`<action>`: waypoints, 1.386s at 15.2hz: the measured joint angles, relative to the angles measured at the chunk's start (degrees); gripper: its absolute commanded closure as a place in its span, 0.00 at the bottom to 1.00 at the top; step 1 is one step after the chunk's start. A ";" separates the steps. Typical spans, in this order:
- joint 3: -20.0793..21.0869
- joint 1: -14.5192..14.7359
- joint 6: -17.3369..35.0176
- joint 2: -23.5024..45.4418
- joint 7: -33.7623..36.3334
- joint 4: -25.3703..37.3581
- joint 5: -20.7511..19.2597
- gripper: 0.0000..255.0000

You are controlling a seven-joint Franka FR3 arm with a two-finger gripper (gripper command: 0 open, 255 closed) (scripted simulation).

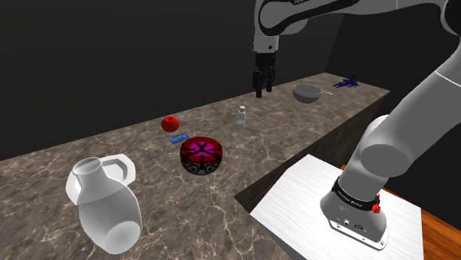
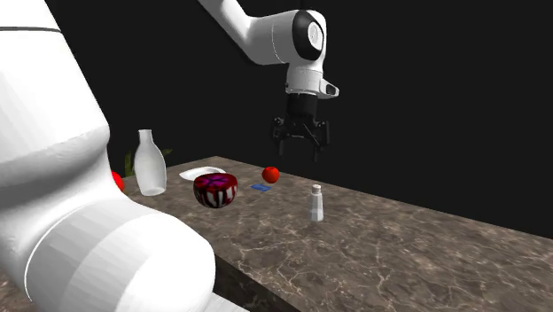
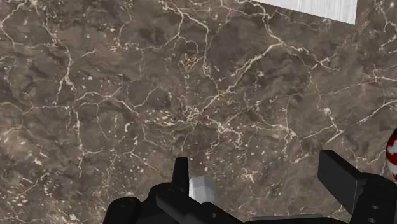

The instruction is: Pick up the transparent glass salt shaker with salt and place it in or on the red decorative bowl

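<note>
The salt shaker (image 1: 241, 117) (image 2: 315, 203) is a small clear bottle with a pale cap, standing upright on the brown marble counter (image 1: 295, 125). The red decorative bowl (image 1: 201, 156) (image 2: 215, 190), round with a dark pattern, sits nearer the counter's front, toward the shoulder view's left of the shaker. My black gripper (image 1: 264, 90) (image 2: 301, 146) hangs open well above the counter, higher than the shaker and slightly behind it. In the wrist view the gripper (image 3: 257, 184) has its fingers apart, with a sliver of the shaker (image 3: 198, 188) beside one finger and the bowl's edge (image 3: 392, 150) at the side.
A red round fruit (image 1: 171, 122) (image 2: 271, 175) and a small blue card (image 1: 176, 138) lie behind the bowl. A white vase (image 1: 103, 207) and a white dish (image 1: 118, 166) stand at the shoulder view's left. A grey bowl (image 1: 308, 93) and a blue object (image 1: 346, 83) sit at the far right.
</note>
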 measured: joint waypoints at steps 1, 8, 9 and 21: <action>-0.24 -0.03 1.00 2.36 -0.50 1.00 0.20 0.00; -1.38 -0.52 3.74 18.60 -3.99 12.04 2.16 0.00; -1.71 -0.92 4.07 21.08 -4.96 13.83 2.39 0.00; -1.69 -1.22 9.88 27.65 -6.24 13.65 3.38 0.00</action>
